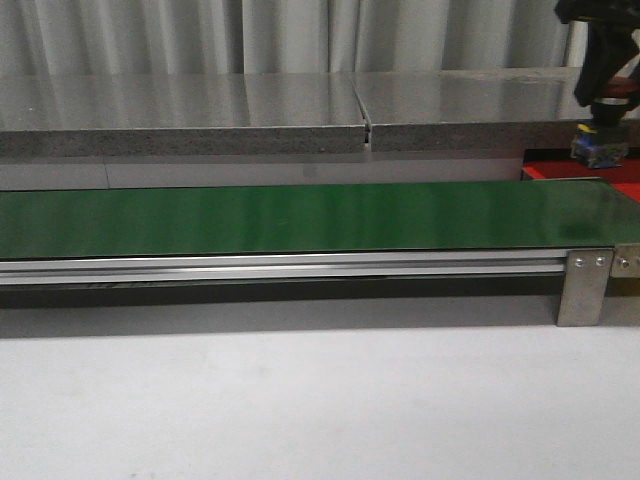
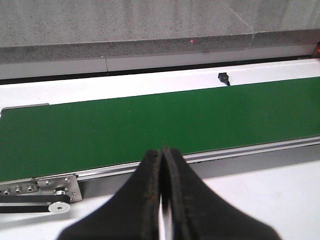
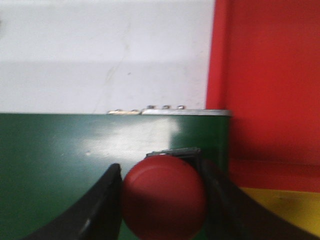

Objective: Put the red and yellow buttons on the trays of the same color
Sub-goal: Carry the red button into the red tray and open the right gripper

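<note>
Red button [image 3: 164,197] between right fingers [image 3: 102,210], beside red tray [image 3: 270,75]

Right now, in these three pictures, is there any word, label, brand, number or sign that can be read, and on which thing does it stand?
None: no readable text in any view.
Green belt: plain, no print.
Red button in the right claw: plain cap, no marking.
Red tray: plain.
Blue and yellow part on the right arm, front view: too small and blurred to tell whether it carries writing.
Left claw: no marking.
</note>
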